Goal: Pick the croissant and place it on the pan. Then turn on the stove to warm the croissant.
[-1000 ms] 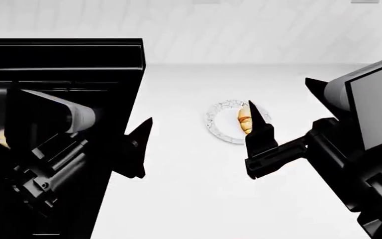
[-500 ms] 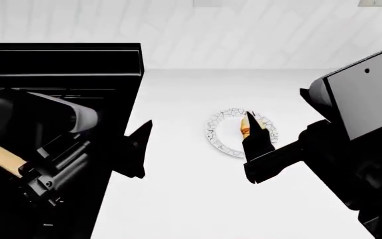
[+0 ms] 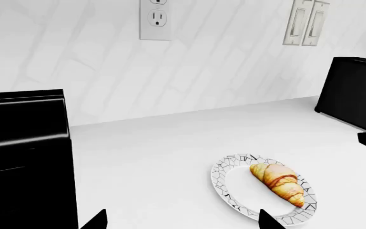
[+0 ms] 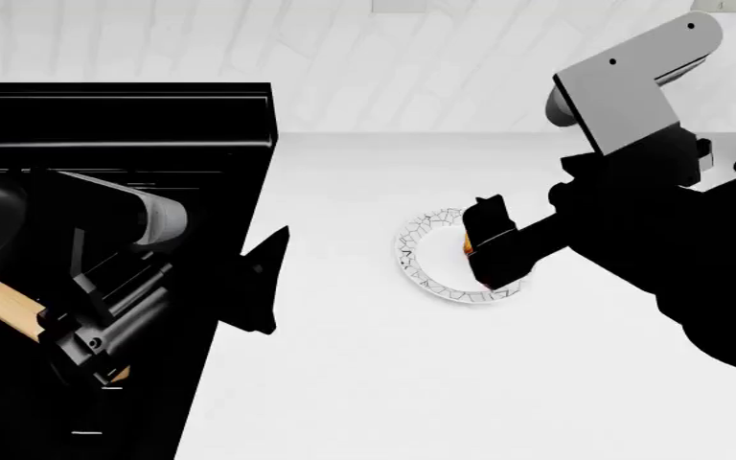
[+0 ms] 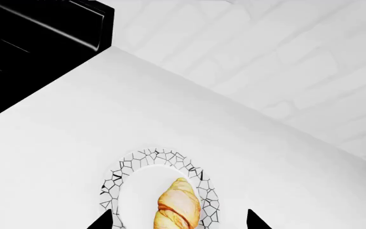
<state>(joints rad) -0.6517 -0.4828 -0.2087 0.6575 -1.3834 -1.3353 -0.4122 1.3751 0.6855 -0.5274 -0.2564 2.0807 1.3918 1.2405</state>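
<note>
The croissant [image 5: 179, 207] lies on a white patterned plate [image 5: 116, 186] on the white counter. My right gripper [image 5: 179, 223] is open just above it, one fingertip on each side of the pastry. From the head, that gripper [image 4: 490, 251] covers nearly all of the croissant [image 4: 468, 246]. My left gripper [image 3: 183, 224] is open and holds nothing, with the croissant [image 3: 278, 183] ahead of it and off to one side. It hangs at the stove's [image 4: 112, 125] counter-side edge as the left gripper [image 4: 264, 287]. Part of the pan shows at the head view's left edge, with its wooden handle [image 4: 4, 305] under my left arm.
A black box-shaped appliance [image 3: 354, 95] stands on the counter beyond the plate [image 3: 224, 176]. The tiled back wall carries an outlet [image 3: 154, 19] and switches [image 3: 307, 24]. My left arm hides much of the stove top.
My right gripper has moved forward over the plate and tipped downward, so it now covers the croissant in the head view. The left arm has barely moved.
</note>
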